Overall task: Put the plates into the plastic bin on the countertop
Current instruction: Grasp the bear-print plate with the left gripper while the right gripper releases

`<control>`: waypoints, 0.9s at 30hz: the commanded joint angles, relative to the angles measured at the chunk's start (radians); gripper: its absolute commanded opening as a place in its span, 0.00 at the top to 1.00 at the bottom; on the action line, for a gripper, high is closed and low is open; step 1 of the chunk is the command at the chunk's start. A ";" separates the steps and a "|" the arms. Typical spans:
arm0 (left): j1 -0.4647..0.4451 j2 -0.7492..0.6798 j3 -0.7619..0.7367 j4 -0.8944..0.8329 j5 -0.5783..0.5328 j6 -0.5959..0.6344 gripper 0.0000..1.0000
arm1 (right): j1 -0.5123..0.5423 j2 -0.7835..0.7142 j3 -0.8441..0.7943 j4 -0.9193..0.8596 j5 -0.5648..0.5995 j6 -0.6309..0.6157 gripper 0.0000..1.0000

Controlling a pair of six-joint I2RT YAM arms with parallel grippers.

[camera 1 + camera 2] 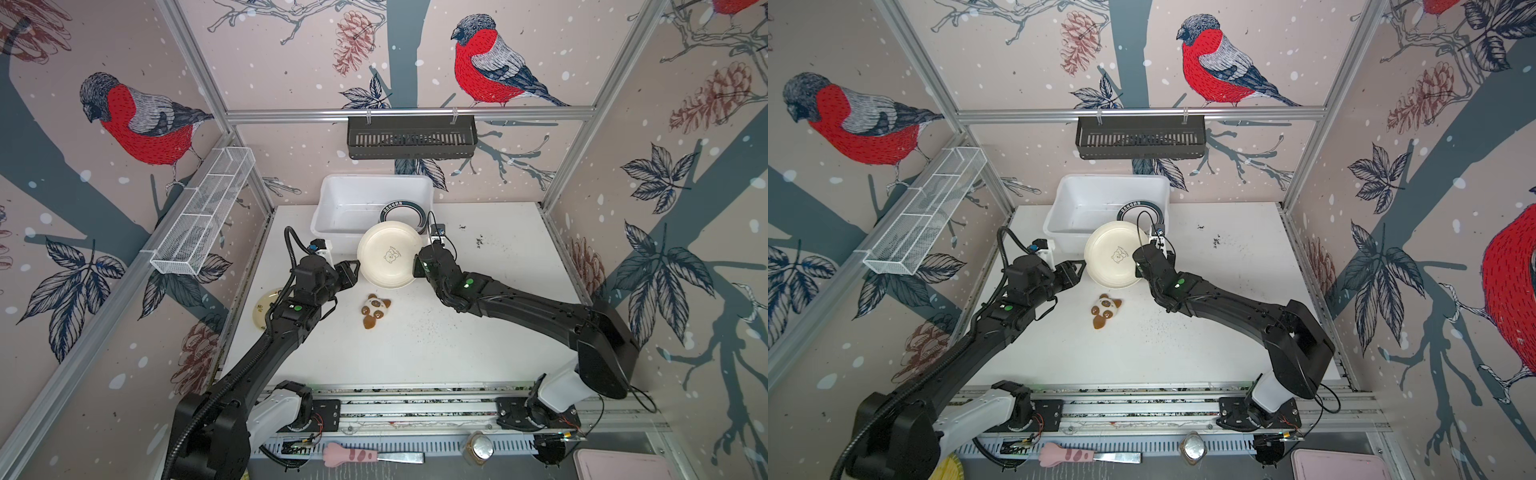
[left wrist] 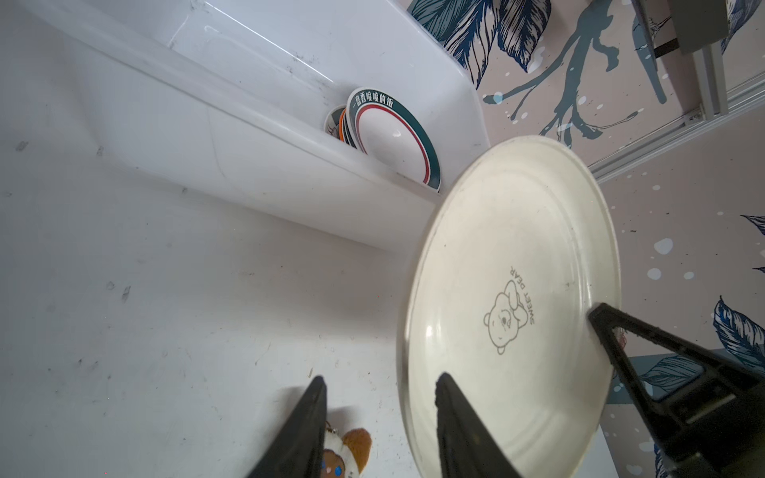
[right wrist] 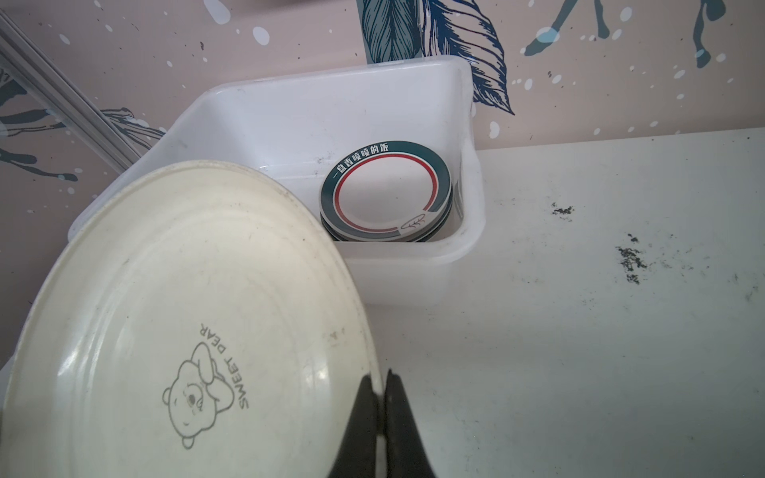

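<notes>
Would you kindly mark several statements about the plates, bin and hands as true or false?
1. The right hand grips the cream plate by its rim. True.
2. The cream plate lies in the bin. False: it is held in the air.
3. A green-rimmed plate lies in the bin. True.
4. The panda toy sits in the bin. False: it lies on the countertop.
5. The left hand is shut. False: its jaws stand apart.

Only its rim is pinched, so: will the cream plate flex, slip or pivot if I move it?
Probably stiff: the cream plate shows no sag with the right gripper pinching one edge. Its glossy face looks slippery. Held like this, it may pivot.
</notes>
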 commanded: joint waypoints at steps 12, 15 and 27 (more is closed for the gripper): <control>-0.033 0.131 0.100 0.073 0.067 0.026 0.63 | -0.056 -0.038 -0.071 0.153 -0.219 0.044 1.00; -0.034 0.150 0.122 0.070 0.078 0.029 0.71 | -0.058 -0.040 -0.072 0.149 -0.219 0.042 1.00; -0.036 0.230 0.210 0.087 0.072 0.051 1.00 | -0.091 -0.076 -0.092 0.158 -0.273 0.021 0.31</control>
